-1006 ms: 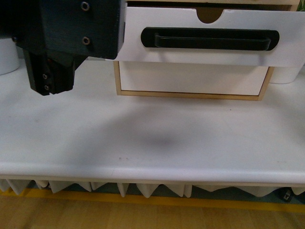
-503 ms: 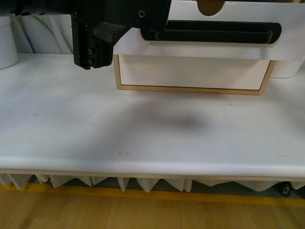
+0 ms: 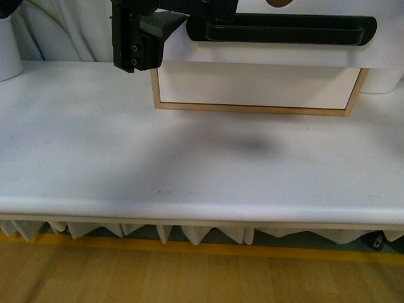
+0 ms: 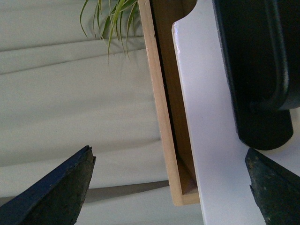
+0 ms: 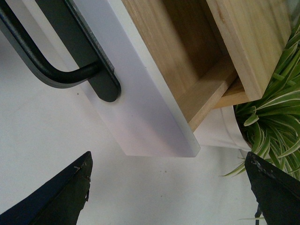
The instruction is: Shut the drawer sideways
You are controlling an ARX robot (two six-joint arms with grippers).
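Observation:
The drawer (image 3: 271, 53) has a white front with a long black handle (image 3: 284, 29) and stands pulled out of the light wood cabinet (image 3: 252, 108) at the top of the front view. My left gripper (image 3: 136, 53) is open at the drawer front's left end. In the left wrist view the left gripper (image 4: 168, 187) straddles the white front's edge (image 4: 206, 131) and the wood frame (image 4: 159, 93), with the handle end (image 4: 258, 70) near one finger. My right gripper (image 5: 168, 187) is open below the drawer front's corner (image 5: 136, 103), by the handle end (image 5: 70, 61). It does not show in the front view.
The white table (image 3: 189, 164) runs in front of the cabinet to its front edge. A white pot (image 3: 7, 53) stands at the back left. A green plant (image 5: 272, 117) stands close beside the drawer's open wooden side (image 5: 187, 47). White cloth hangs behind.
My left gripper has moved right and further away, from left of the drawer to its front's left end. The whole scene sits a little higher in the front view.

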